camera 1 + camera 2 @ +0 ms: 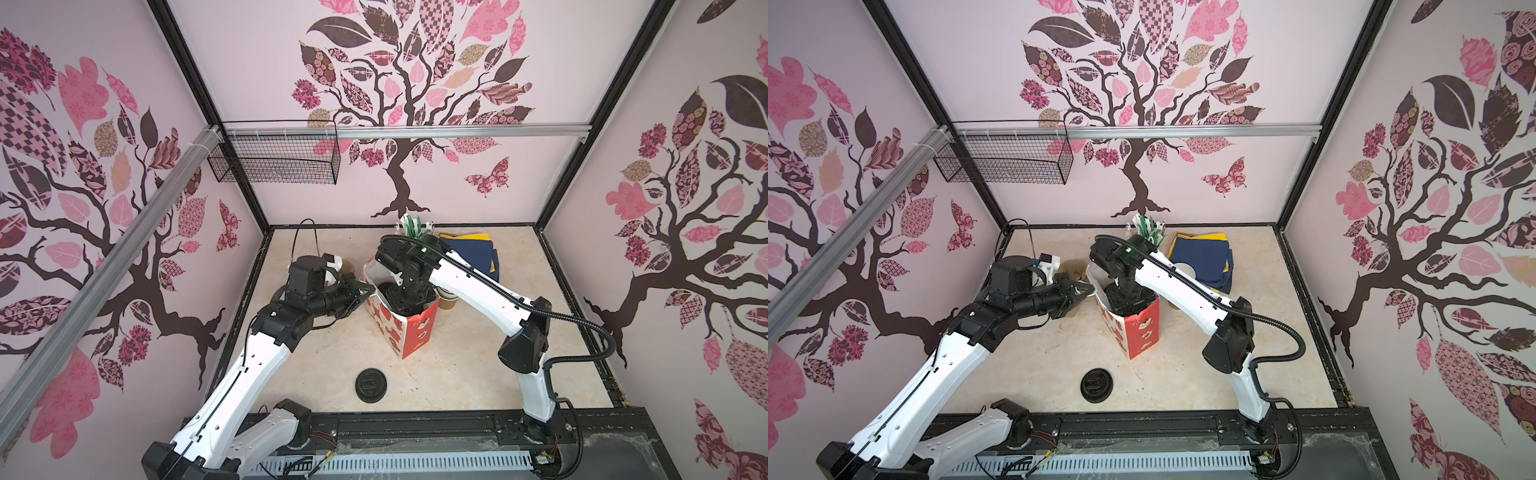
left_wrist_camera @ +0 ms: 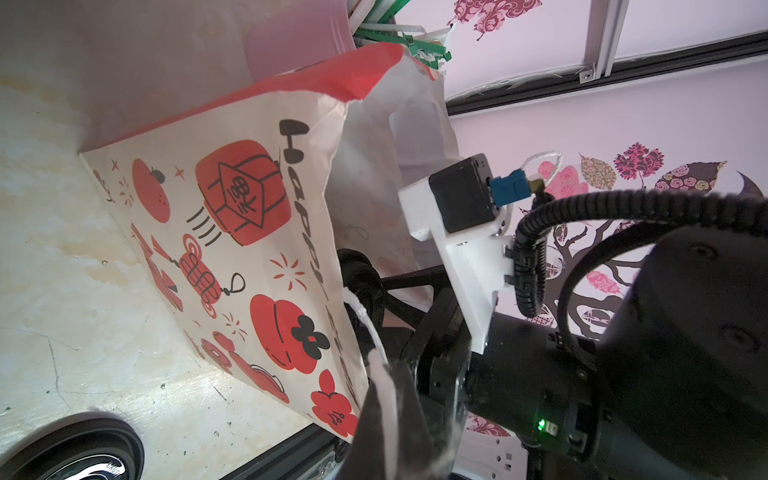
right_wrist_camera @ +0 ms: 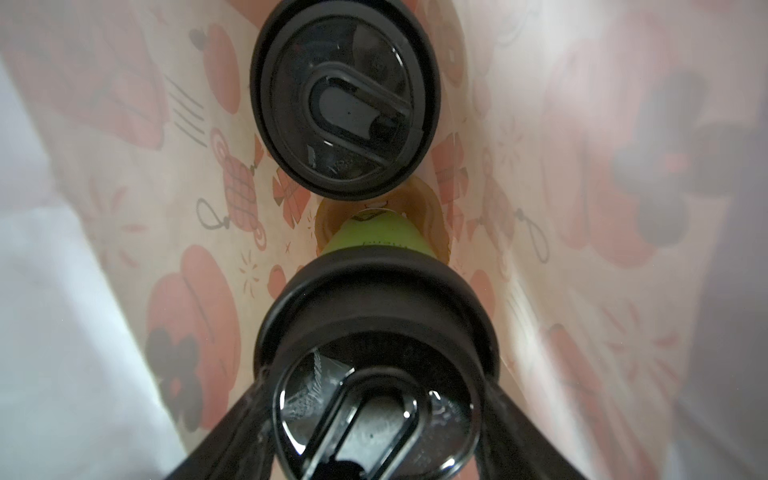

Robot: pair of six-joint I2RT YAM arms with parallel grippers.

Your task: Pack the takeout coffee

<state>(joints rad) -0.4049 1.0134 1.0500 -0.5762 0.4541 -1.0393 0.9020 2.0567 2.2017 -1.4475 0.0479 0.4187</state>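
Observation:
A red-and-white paper bag stands open mid-table. My right gripper reaches down into it, shut on the black lid of a takeout coffee cup; the cup's greenish side shows below the lid. A second lidded takeout coffee cup stands beyond it inside the bag, over a brown moulded carrier. My left gripper is at the bag's left rim, shut on the bag's white cord handle. In both top views the cups are hidden inside the bag.
A loose black lid lies on the table in front of the bag. Spare paper cups stand right of the bag. Blue and yellow napkins and a holder of stirrers are at the back. A wire basket hangs on the wall.

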